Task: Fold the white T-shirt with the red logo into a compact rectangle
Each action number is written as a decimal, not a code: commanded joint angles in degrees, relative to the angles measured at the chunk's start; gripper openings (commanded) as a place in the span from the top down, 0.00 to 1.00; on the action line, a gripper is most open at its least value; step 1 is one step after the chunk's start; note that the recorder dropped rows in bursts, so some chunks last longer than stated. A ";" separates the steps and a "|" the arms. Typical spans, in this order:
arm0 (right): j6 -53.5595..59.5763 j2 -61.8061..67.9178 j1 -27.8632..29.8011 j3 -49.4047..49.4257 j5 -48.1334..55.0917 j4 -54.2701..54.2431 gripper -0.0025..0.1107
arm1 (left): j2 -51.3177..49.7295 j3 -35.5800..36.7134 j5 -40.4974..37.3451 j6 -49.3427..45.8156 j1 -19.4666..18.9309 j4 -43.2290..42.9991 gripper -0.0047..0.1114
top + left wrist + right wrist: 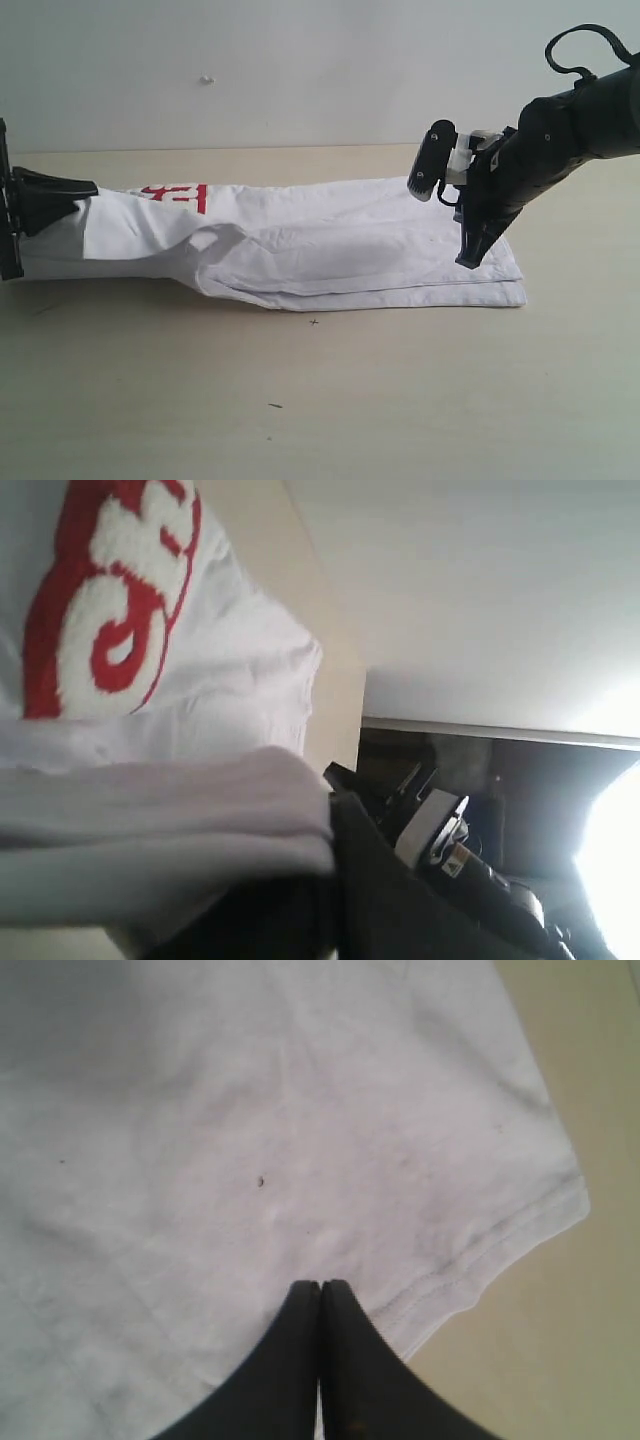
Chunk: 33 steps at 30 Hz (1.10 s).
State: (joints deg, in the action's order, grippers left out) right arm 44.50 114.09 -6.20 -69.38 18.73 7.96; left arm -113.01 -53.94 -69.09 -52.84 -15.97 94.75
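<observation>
Tabletop (300,420) beige, wall pale. Left pincer (88,192) clenched on white T-shirt (330,250); right pincer (468,262) clenched, empty, at right hem. Risk: a tug could unravel the loose layers.

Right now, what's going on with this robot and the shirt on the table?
A two-armed robot is folding a white T-shirt, which lies on the table already folded into a long strip. The left gripper is closed on the end by the red logo. The right gripper, shut and holding nothing, points down at the opposite end.
</observation>
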 commanded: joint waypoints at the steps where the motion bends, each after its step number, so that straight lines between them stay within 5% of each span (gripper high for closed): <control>1: -0.21 -0.78 0.20 0.27 -0.51 -0.43 0.98 | 0.11 -2.62 4.18 0.44 0.08 1.40 0.94; 11: -0.06 -0.78 0.20 0.27 -0.27 -0.43 0.98 | -4.34 -3.92 19.04 -2.42 0.08 5.20 0.94; 25: 0.33 -0.78 0.20 0.27 -0.29 -0.43 0.98 | -10.57 -9.35 21.13 -2.42 0.08 5.20 0.93; 27: 0.33 -0.78 0.20 0.27 -0.29 -0.43 0.98 | -10.57 -9.35 21.30 -2.66 0.08 5.20 0.86; 31: 0.35 -0.78 0.20 0.27 -0.17 -0.43 0.98 | -10.57 -9.79 21.07 -4.16 0.08 5.20 0.55; 33: 0.35 -0.78 0.20 0.27 -0.05 -0.43 0.98 | -10.57 -11.12 20.31 -6.44 0.08 5.20 0.50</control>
State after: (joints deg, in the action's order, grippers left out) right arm 44.50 114.09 -6.20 -69.38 18.73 7.96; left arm -123.67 -63.59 -48.31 -56.59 -15.97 99.26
